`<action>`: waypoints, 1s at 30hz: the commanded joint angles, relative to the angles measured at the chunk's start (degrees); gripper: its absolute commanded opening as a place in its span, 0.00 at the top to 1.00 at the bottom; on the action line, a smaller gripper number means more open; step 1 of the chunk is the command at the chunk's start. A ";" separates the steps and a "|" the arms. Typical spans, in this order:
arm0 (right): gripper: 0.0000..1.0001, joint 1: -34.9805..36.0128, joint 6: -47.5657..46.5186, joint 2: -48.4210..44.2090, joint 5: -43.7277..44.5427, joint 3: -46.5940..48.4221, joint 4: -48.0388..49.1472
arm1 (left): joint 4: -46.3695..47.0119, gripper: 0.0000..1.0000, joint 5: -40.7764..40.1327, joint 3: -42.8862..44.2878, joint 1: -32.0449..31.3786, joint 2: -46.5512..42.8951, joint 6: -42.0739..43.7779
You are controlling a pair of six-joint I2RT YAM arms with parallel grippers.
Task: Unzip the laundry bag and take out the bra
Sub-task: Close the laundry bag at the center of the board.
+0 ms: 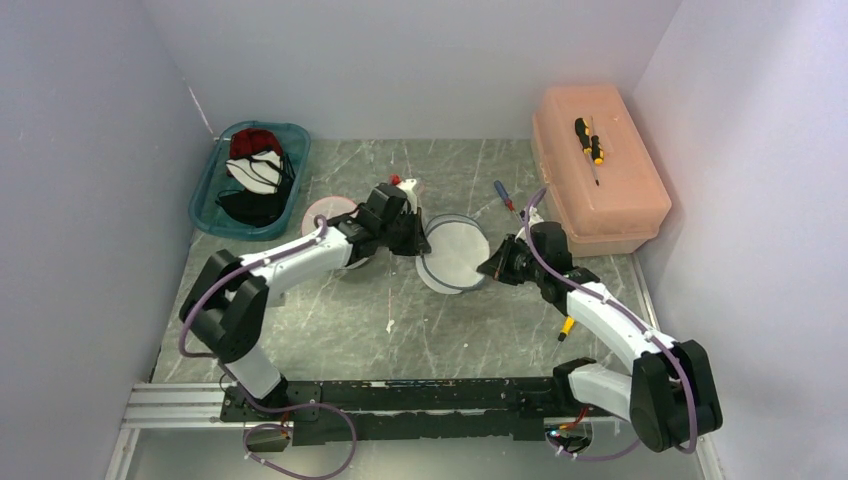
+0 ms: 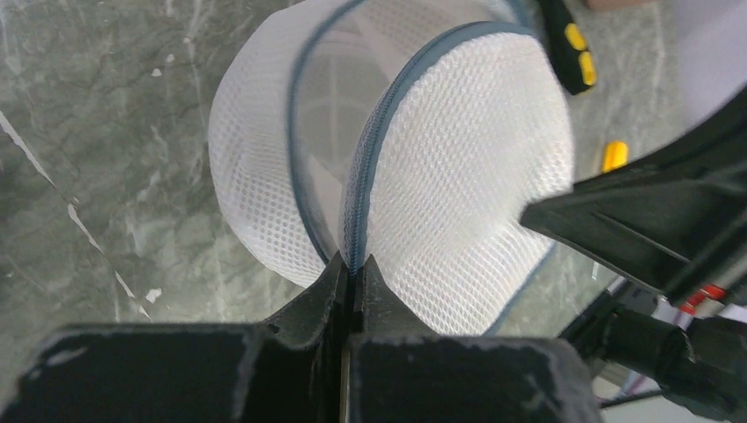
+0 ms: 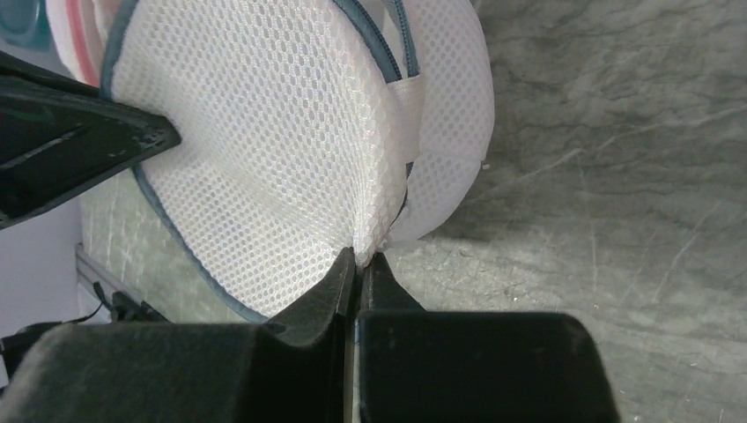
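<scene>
- Mid-table [image 1: 400, 330]: the laundry bag [image 1: 452, 252], round white mesh with grey-blue piping, sits between my two arms with one pincer at each rim.
- My left pincer [image 2: 352, 275] is pressed together on the zipper [image 2: 374, 150], right at the bag's left rim. I cannot tell whether the pull tab is inside the pinch.
- My right pincer [image 3: 359, 264] is pressed together on a fold of mesh at the opposite rim, just below a white strap [image 3: 407, 115] sewn to the bag.
- Key relation: the zipper's long axis runs straight away from the left fingertips, then arcs to the right across the bag.
- Judgement: the left arm is on the zip line, so it should do the drawing. The right arm looks set to anchor. A pull along the seam's curve would serve; a sideways tug would likely just drag the bag.
- The bra cannot be made out through the mesh; presumably it is inside.
</scene>
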 commanded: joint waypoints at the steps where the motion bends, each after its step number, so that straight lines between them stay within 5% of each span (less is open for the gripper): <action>1: 1.00 -0.21 -0.77 1.33 5.58 -0.87 -0.81 | 2.42 0.97 -9.32 3.93 1.35 3.67 3.51; 15: 1.00 1.56 1.86 9.16 9.85 -1.73 4.41 | 5.33 0.97 -15.64 7.28 1.19 11.59 5.08; 16: 1.00 1.57 1.51 8.83 9.72 -1.47 4.04 | 6.54 0.95 -15.26 6.17 1.18 10.04 5.24; 20: 1.00 1.60 -0.37 6.61 9.83 -0.51 0.74 | 2.85 0.45 -14.92 6.27 1.18 4.53 6.50; 22: 1.00 1.59 -1.02 5.48 9.59 -0.40 -0.25 | -0.68 0.30 -15.08 8.44 1.17 3.08 8.60; 27: 1.00 1.86 -2.56 3.25 8.45 -0.48 -2.07 | -5.49 0.26 -13.77 14.20 1.16 3.54 18.13; 30: 1.00 1.89 -3.32 2.82 7.76 -0.56 -2.92 | -8.40 0.26 -4.28 18.72 1.16 7.75 26.47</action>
